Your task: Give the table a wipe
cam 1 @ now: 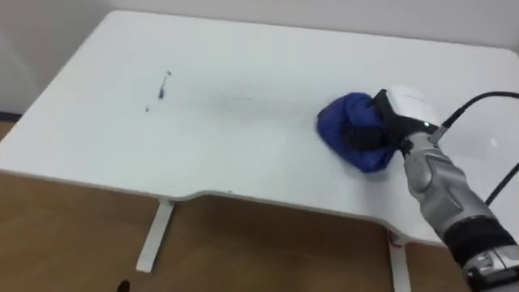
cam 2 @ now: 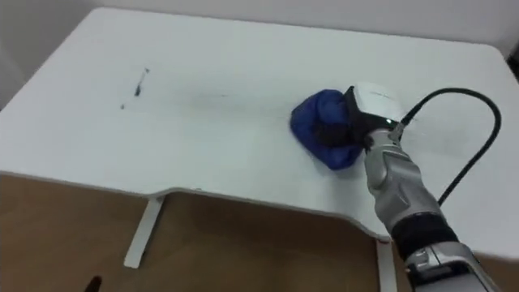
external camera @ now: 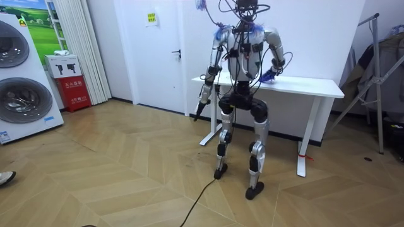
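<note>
**A:** What is nearest?

**B:** Toward the front right of the table (cam 1: pixel 243 162), the right robot hand (cam 1: pixel 401 113) has its fingers curled round a bunched blue cloth (cam 1: pixel 345 122). The cloth rests on the tabletop. The left robot hand (external camera: pixel 202 101) hangs at the robot's side, and its fingers are wide open.

**A:** And farther off?

**B:** There are dark marks (cam 1: pixel 165 84) on the table, well apart from the cloth, farther back and toward the left.

**A:** So how should the wipe go?

**B:** As I judge it, the robot should grip firmly and press the wad down so that plenty of cloth meets the surface. Then it should sweep left and away in one steady stroke, straight over the marks rather than beside them. The reach looks long for that arm, so a lean or a step to the left may be needed. If the pressure is too light the cloth will likely roll under the palm, and if it is too heavy it may drag and bunch.
</note>
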